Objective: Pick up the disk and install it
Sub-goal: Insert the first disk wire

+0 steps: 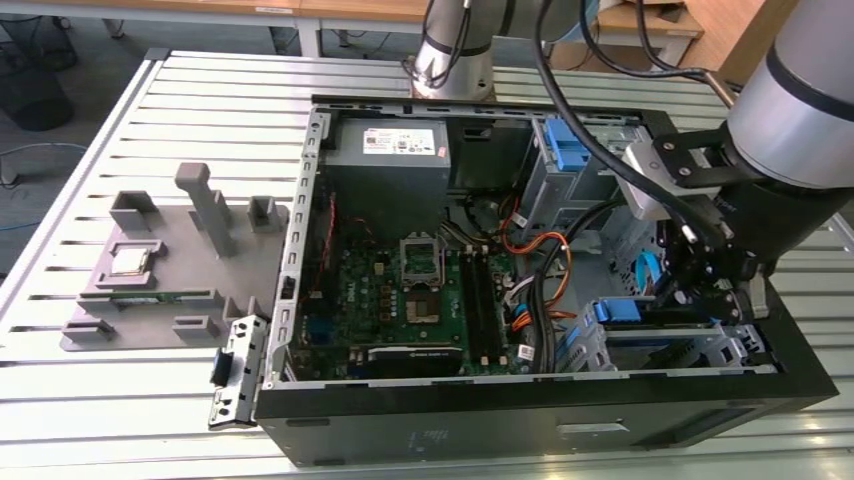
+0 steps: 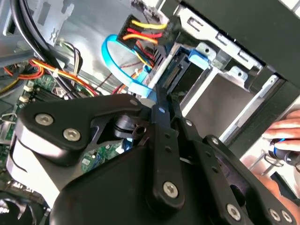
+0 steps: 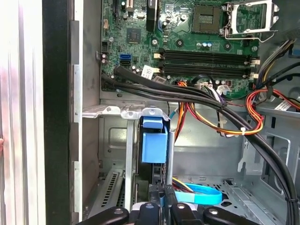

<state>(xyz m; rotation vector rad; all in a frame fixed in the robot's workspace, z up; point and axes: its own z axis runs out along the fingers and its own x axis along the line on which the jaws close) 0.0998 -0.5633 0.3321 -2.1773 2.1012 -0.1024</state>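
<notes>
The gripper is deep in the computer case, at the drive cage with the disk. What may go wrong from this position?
1. The blue flat cable loops right beside the gripper and the disk; it might snag or get pinched.
2. The disk sits between narrow metal rails; a slight tilt could jam it.
3. A hand is just outside the case, near the arm.
</notes>
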